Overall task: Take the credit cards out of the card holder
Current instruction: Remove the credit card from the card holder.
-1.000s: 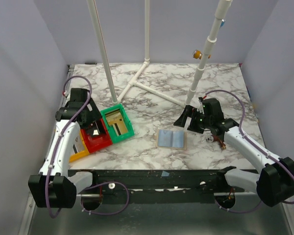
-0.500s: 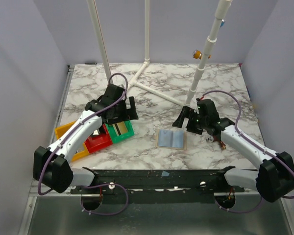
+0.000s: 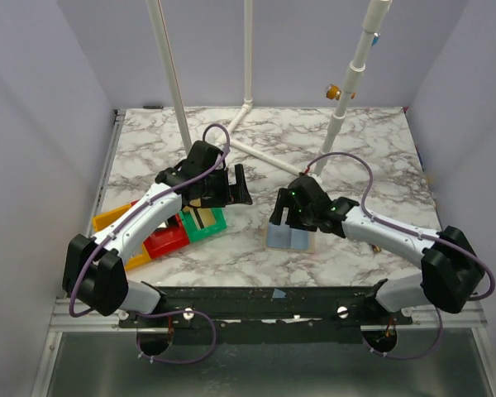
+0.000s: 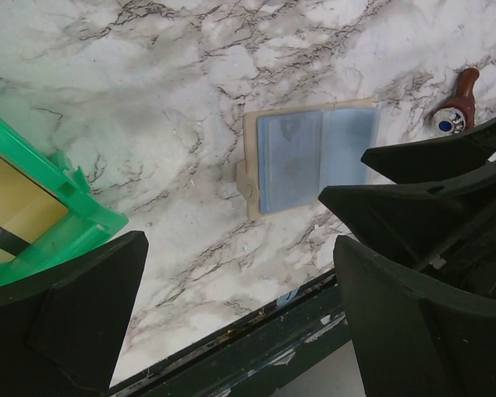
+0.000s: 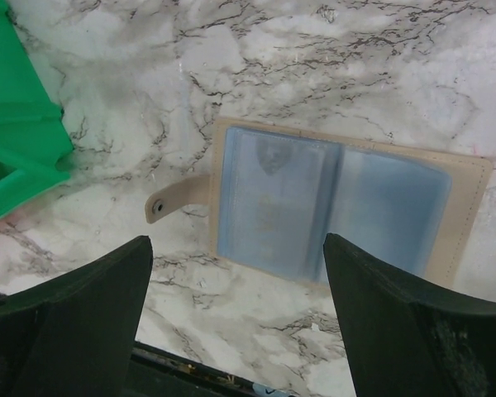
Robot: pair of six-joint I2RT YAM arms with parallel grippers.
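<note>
Fingers of the right gripper (image 5: 236, 238) stand wide apart, poised just above the card holder (image 5: 339, 207), which lies opened flat on the marble table (image 3: 355, 141). The credit cards (image 5: 269, 203) show dimly inside its blue-grey pockets. The left gripper (image 4: 240, 240), equally spread and empty, hovers beside the green bin (image 4: 74, 223).
</note>
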